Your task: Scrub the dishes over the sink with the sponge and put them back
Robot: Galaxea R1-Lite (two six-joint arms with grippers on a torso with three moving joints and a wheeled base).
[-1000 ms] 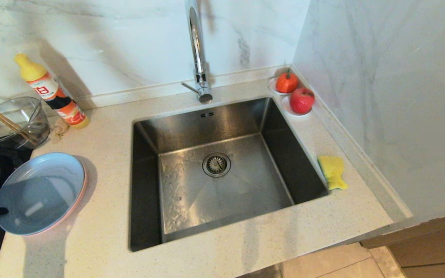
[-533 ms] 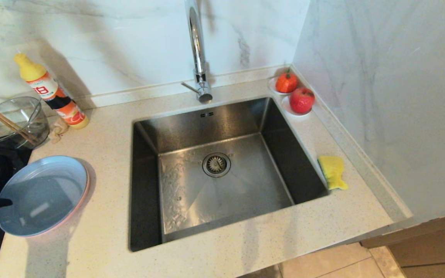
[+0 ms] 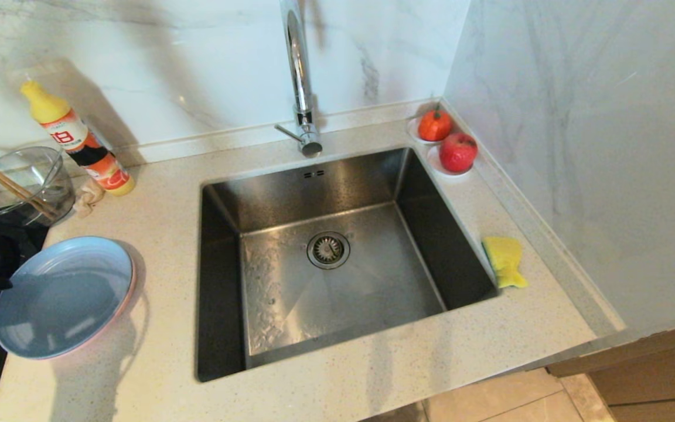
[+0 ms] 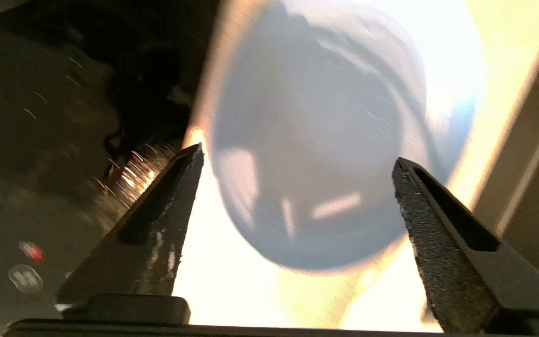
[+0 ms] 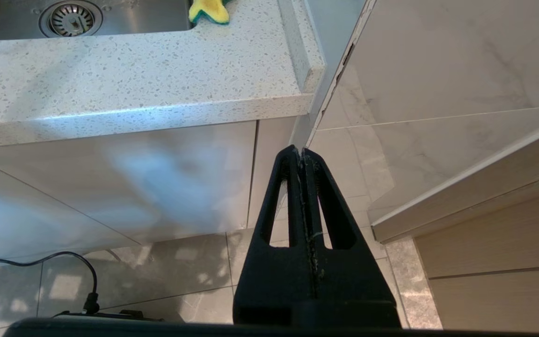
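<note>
Two plates point(image 3: 63, 296), blue stacked on pink, sit on the surface point(image 3: 162, 363) left of the sink point(image 3: 326, 258); you see the sponge point(image 3: 504, 261) lying on its right. Your left pincer point(image 4: 297, 187) reaches spread wide for the plates, holding nothing, and the right pincer point(image 5: 303, 157) is pressed together in front of the counter edge, so the job is still under way.

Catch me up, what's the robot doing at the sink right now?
The left gripper has its jaws wide open, facing the light blue plate, which rests stacked on the pink plate on the counter left of the sink. Nothing is held. The sponge lies untouched on the counter right of the sink. The right gripper hangs shut in front of the counter edge.
</note>
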